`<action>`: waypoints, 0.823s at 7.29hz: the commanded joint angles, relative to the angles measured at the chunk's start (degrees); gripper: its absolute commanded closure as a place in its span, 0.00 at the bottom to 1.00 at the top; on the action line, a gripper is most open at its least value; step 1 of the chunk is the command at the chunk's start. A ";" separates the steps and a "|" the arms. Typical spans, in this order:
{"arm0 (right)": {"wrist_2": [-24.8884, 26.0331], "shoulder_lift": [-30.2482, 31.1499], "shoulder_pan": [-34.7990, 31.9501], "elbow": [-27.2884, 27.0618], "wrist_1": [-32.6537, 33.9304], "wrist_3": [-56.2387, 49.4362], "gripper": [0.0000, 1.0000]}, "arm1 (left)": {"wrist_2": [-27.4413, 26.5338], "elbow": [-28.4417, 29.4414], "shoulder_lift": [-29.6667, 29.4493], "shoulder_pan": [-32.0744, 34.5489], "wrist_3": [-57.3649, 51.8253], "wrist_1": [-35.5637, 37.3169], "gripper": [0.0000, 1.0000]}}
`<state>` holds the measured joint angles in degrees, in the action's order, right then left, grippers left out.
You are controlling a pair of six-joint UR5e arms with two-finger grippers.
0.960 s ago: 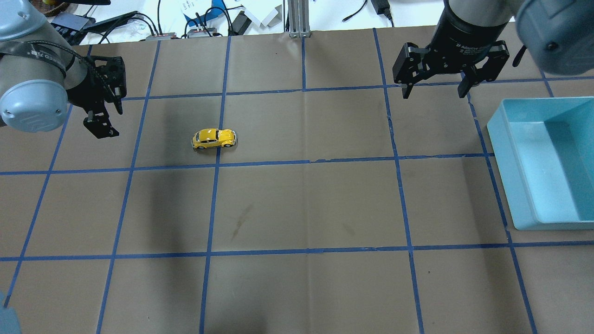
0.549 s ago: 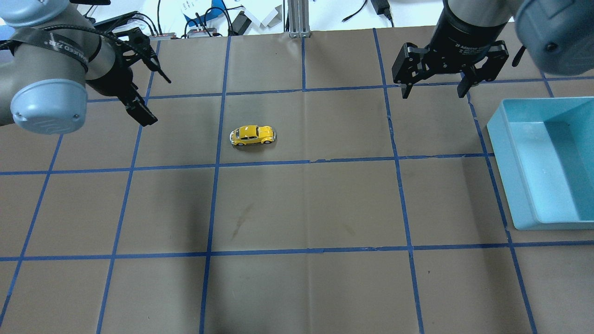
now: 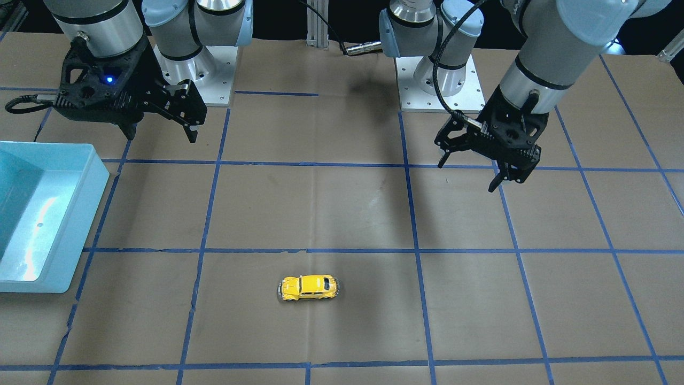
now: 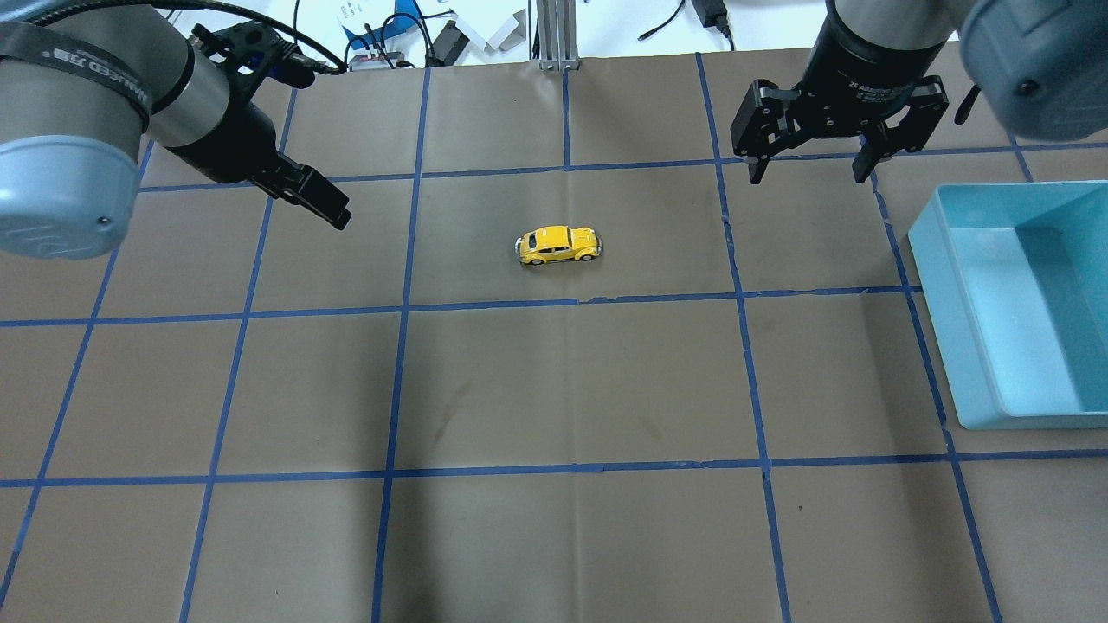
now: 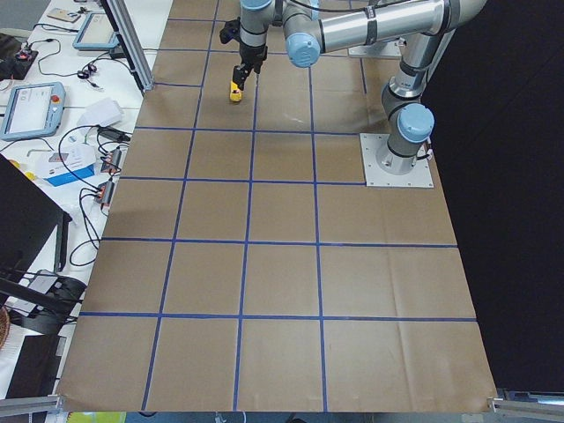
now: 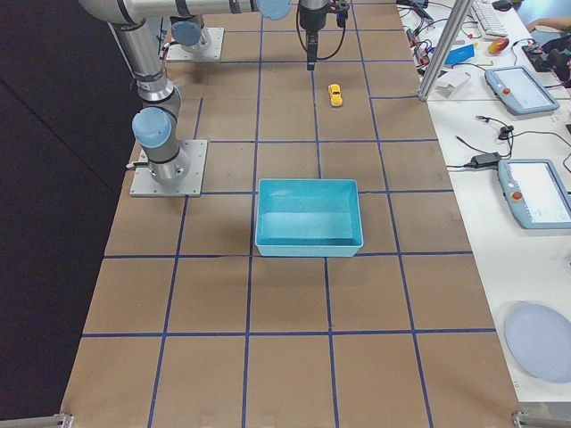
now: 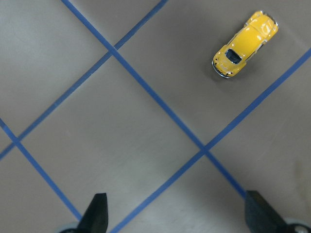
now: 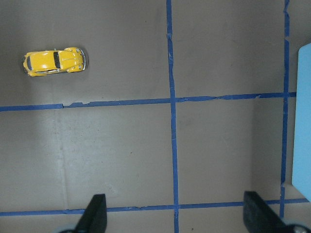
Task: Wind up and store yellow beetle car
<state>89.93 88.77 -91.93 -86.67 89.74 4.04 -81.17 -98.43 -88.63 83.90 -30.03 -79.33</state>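
The yellow beetle car [image 4: 560, 246] stands alone on the brown table, on its wheels, with nothing holding it. It also shows in the front view [image 3: 309, 287], the left wrist view [image 7: 245, 44] and the right wrist view [image 8: 55, 62]. My left gripper [image 4: 305, 192] hangs open and empty above the table, well to the car's left; its fingertips [image 7: 97, 213] frame bare paper. My right gripper [image 4: 809, 173] is open and empty, raised to the car's right and farther back, between the car and the bin.
A teal bin [image 4: 952, 329] sits at the table's right edge, open side up and with nothing in it; it also shows in the front view [image 3: 80, 214]. Blue tape lines grid the brown paper. Cables and tablets lie beyond the far edge.
The car has rolled to the right across the table, about two car lengths each half second. My left arm has swung away from it, up and rightward. The right gripper has held still.
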 commanded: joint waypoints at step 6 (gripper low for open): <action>0.07 -0.09 -0.09 0.01 0.09 -0.26 0.00 | -14.04 2.28 10.93 -0.05 30.88 -22.98 0.00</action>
<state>90.00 88.69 -92.02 -86.66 89.88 3.93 -94.10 -96.32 -78.61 83.79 -3.60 -102.01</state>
